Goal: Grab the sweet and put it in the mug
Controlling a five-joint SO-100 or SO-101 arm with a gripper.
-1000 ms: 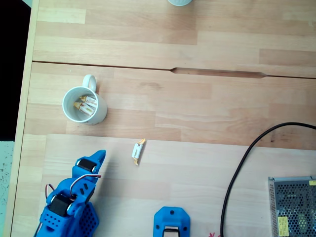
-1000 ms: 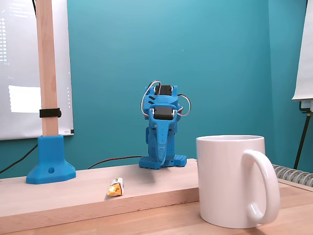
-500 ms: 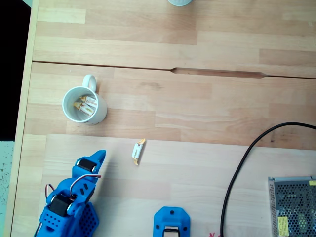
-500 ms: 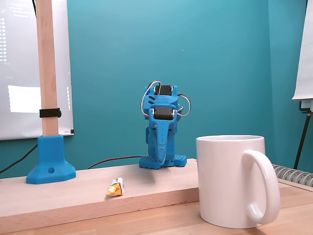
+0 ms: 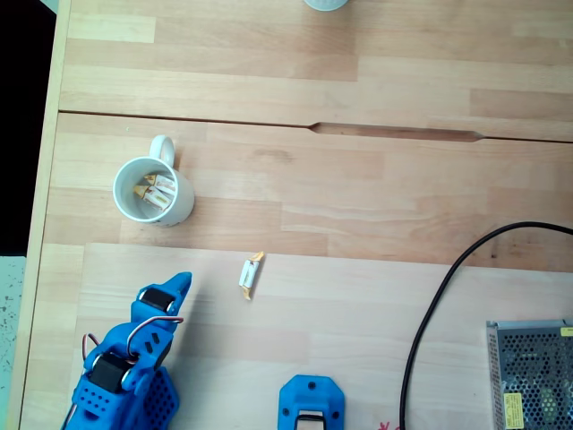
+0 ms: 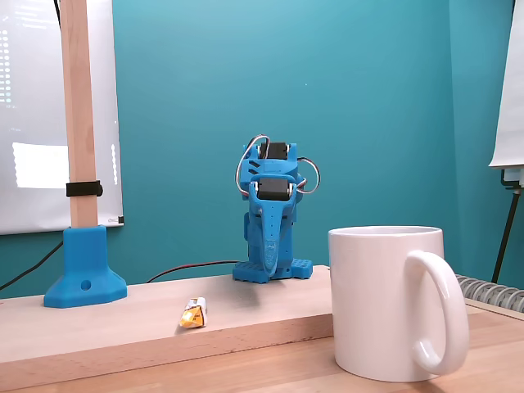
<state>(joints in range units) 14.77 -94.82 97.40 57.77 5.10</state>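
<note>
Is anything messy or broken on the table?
Nothing looks broken or spilled. The mug stands upright with a few sweets inside, and one sweet lies loose on the table beside it.

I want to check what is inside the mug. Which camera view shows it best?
The fixed view from above: it looks into the mug and shows wrapped sweets inside. The low fixed view shows its outer wall and handle.

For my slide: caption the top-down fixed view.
Blue arm folded, claw near the sweet; the mug already holds sweets.
</note>
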